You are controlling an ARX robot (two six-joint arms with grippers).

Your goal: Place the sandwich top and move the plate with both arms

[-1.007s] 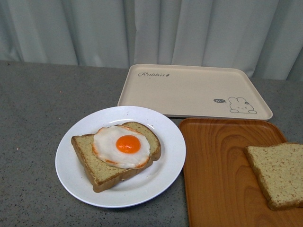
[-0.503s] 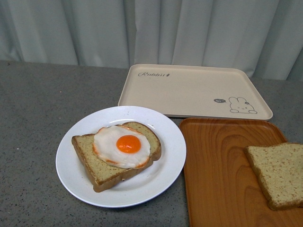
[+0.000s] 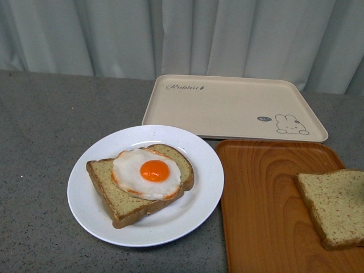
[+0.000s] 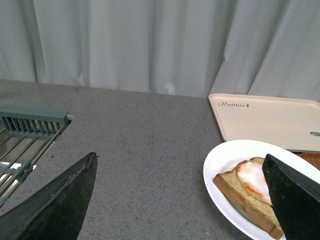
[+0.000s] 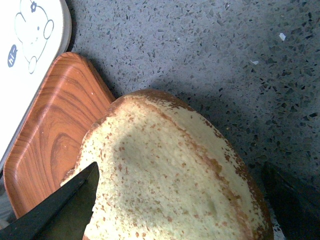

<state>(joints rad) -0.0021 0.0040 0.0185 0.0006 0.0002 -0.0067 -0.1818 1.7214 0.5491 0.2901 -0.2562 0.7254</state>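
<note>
The sandwich top (image 3: 334, 207), a plain brown bread slice, lies on the orange-brown wood-grain tray (image 3: 267, 210) at the right. It fills the right wrist view (image 5: 170, 180); my right gripper (image 5: 180, 200) is open, its fingers either side of the slice just above it. The white plate (image 3: 91, 199) holds a brown slice bearing a fried egg (image 3: 147, 173). In the left wrist view the plate (image 4: 220, 165) lies at one side; my left gripper (image 4: 180, 200) is open and empty over bare counter beside it. Neither arm shows in the front view.
A beige rabbit tray (image 3: 233, 108) lies behind the plate and the wooden tray. A grey-green wire rack (image 4: 27, 135) stands on the counter beyond the left gripper. Grey curtains hang behind the speckled grey counter (image 3: 40, 131).
The whole scene has shifted slightly up in the front view. The plate, trays and bread slices keep their places relative to each other.
</note>
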